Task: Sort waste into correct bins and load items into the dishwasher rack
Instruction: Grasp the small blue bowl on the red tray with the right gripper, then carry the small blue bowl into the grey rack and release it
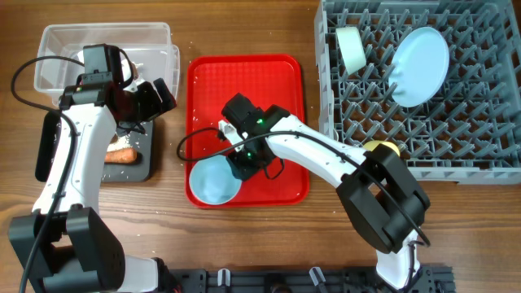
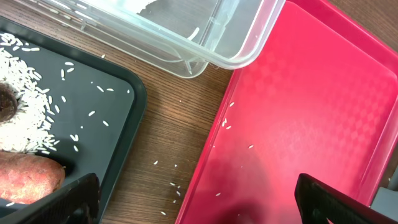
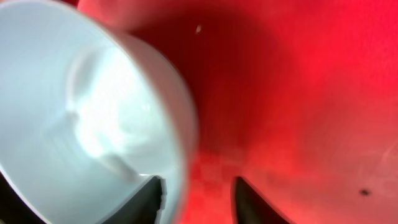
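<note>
On the red tray [image 1: 244,89], one bowl [image 1: 213,181].

Matt brown wood-grain tabletop [image 2: 174,134]. Glossy red plastic tray [image 2: 311,99], finely dimpled. Clear, shiny plastic tub [image 2: 205,31] at ten o'clock. Matt black plastic tray [image 2: 93,93]. Smooth, glossy light blue bowl [image 3: 93,112]. Dull grey plastic rack [image 1: 456,122] at two o'clock.

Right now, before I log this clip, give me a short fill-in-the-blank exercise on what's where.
1. The shallow bin holding the carrot is ___.
2. The serving tray under the blue bowl is ___.
3. The right fingers straddle the bowl's ___.
4. The plate standing in the rack is light ___.
Answers: black, red, rim, blue.
</note>
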You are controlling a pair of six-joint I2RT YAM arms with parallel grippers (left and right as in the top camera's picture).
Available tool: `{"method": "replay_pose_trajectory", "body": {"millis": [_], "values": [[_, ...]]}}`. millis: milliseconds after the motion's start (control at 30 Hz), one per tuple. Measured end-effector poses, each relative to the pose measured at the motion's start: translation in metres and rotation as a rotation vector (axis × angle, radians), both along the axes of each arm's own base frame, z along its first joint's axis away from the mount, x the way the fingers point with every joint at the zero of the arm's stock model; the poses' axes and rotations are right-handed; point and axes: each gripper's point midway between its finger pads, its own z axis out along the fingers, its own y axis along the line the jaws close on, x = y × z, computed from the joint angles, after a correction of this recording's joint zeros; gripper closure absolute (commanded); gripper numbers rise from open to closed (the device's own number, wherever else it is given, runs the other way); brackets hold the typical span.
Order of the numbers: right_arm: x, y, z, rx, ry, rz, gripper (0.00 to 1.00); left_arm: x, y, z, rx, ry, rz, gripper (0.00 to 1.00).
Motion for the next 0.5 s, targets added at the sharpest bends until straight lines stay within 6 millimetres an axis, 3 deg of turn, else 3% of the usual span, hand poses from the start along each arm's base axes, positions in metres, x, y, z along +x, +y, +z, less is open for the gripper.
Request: {"method": "replay_pose_trajectory", "body": {"millis": [167,300,400,500], "values": [[0.002,-0.003,-0.001,-0.02,-0.008,-0.012,0.96,0.0,0.0,0.0,0.0,0.0,0.0,0.0],[0.008,-0.025,0.0,-0.113,-0.01,-0.068,0.95,0.0,0.0,0.0,0.0,0.0,0.0,0.0],[0.028,-0.048,0.005,-0.167,-0.044,-0.125,0.96,0.0,0.0,0.0,0.0,0.0,0.0,0.0],[0.063,-0.081,0.036,-0.189,-0.16,-0.232,0.96,0.0,0.0,0.0,0.0,0.0,0.0,0.0]]}}
